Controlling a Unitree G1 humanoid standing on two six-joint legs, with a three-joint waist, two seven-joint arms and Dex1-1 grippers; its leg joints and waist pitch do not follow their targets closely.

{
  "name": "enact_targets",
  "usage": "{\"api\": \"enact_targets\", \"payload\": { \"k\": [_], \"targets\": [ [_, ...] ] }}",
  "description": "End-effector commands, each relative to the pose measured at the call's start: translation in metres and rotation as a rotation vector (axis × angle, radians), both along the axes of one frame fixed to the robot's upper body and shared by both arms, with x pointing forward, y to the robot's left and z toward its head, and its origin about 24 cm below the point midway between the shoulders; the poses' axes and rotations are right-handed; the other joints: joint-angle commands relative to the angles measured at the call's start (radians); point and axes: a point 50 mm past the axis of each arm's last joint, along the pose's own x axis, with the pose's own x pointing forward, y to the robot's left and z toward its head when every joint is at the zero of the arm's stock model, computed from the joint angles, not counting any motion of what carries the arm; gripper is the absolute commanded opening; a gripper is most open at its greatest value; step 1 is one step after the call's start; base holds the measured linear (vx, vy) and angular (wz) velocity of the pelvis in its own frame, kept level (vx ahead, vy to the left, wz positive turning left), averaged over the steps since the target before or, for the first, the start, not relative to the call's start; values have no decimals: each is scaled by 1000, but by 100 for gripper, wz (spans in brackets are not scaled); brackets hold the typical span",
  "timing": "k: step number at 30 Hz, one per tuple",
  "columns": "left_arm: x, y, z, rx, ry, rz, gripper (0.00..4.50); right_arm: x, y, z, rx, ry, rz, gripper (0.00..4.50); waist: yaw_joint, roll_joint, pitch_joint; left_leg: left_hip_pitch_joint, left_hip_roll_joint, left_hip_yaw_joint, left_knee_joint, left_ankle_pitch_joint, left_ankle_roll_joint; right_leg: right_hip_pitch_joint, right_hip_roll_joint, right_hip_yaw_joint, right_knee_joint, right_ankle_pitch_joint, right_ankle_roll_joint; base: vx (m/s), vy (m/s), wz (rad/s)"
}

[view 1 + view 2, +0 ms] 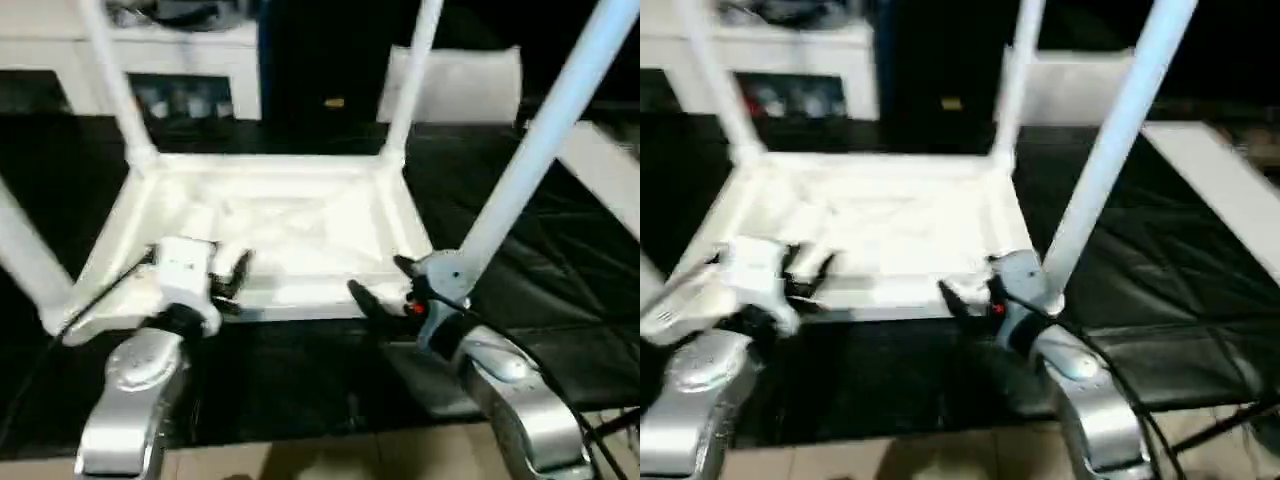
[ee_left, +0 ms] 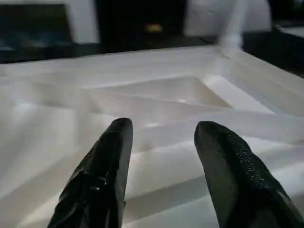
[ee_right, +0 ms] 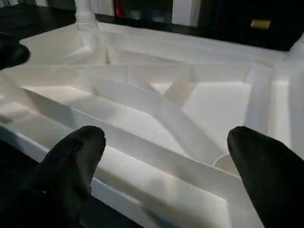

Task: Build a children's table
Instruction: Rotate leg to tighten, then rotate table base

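From the head camera I see the tabletop lying upside down on a black mat, with four legs standing up from its corner sockets: far left leg, far right leg, near right leg and near left leg. My right wrist view adds detail: diagonal ribs crossing the recessed underside. A white cabinet stands behind. My left gripper hovers over the near edge of the tabletop, fingers apart and holding nothing. My right gripper sits at the near right corner beside that leg's base, fingers spread wide, empty
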Motion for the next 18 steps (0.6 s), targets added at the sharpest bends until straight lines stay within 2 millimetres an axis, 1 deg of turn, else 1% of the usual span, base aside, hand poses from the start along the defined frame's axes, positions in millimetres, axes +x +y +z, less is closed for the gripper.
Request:
{"api": "enact_targets", "payload": {
  "k": [1, 2, 3, 4, 5, 6, 7, 8, 10, 11, 13, 15, 16, 18],
  "targets": [
    [-1, 3, 1, -2, 2, 10, 236, -2, -1, 1, -1, -13, 16, 450, 5, 3, -91, 53, 39, -40, -11, 724, 183, 12, -27, 45, 8, 783, -111, 65, -4, -3],
    [-1, 3, 1, -1, 3, 10, 236, -2, -1, 1, 0, -12, 18, 450, 13, 1, -79, 41, 44, -27, -24, 601, 171, 7, -46, 55, -14, 663, -111, 0, 0, 0],
    [-1, 3, 1, 1, 5, 14, 236, -2, -1, 1, 0, -12, 20, 450, 17, -2, -70, 30, 43, -15, -32, 482, 153, 12, -54, 59, -23, 609, -120, 0, 0, 0],
    [-2, 4, 1, 1, 7, 16, 236, -2, -1, 1, -1, -11, 21, 450, 26, -5, -57, 20, 52, 0, -54, 223, 111, 21, -67, 61, -40, 471, -143, 0, 0, 0],
    [-2, 4, 0, 2, 9, 18, 236, -2, -2, 1, -2, -12, 22, 450, 29, -3, -48, 24, 67, 4, -70, 24, 70, 19, -66, 62, -51, 297, -177, -64, -18, -4],
    [-2, 4, 0, 3, 10, 19, 236, -2, -2, 0, -3, -12, 24, 450, 29, -2, -44, 26, 71, 3, -78, -46, 55, 18, -63, 61, -54, 222, -192, 0, 0, 0],
    [-2, 4, 0, 4, 11, 18, 236, -2, -2, 0, -5, -12, 25, 450, 29, 1, -35, 33, 78, 5, -92, -172, 25, 9, -60, 64, -63, 82, -211, -92, -13, -1],
    [-2, 5, -1, 14, 16, 18, 236, -2, -2, 0, -4, -8, 30, 450, 28, -2, -28, 37, 80, 12, -102, -274, -4, 3, -58, 66, -73, -57, -214, -101, -9, 0],
    [-2, 6, -2, 32, 20, 12, 236, -1, -1, 0, -3, -9, 41, 450, 30, -3, -22, 42, 80, 18, -107, -355, -36, -7, -60, 72, -84, -195, -202, -132, -8, -1],
    [-2, 6, -2, 32, 21, 11, 236, -1, -1, 1, -4, -12, 41, 450, 31, -3, -17, 48, 79, 18, -110, -441, -81, -21, -63, 77, -98, -348, -166, -109, -1, -4],
    [-2, 6, -2, 23, 23, 14, 236, 0, -1, 1, -3, -11, 28, 450, 32, -4, -19, 49, 79, 15, -113, -461, -100, -27, -63, 79, -103, -373, -145, -89, 3, -5],
    [-2, 6, -2, 19, 25, 17, 236, 1, -1, 1, -1, -9, 25, 450, 37, -4, -19, 48, 79, 14, -117, -459, -104, -31, -60, 79, -101, -347, -139, -58, 7, -5],
    [-2, 6, -2, 19, 25, 18, 236, 1, -1, 0, -1, -8, 26, 450, 37, -7, -19, 46, 79, 15, -118, -460, -102, -32, -59, 79, -101, -340, -138, -51, 8, -5],
    [-2, 6, -2, 21, 24, 20, 236, -1, 0, -1, -5, -1, 31, 450, 38, -9, -21, 45, 77, 16, -118, -455, -99, -35, -59, 81, -101, -342, -135, 0, 0, 0]
  ]
}}
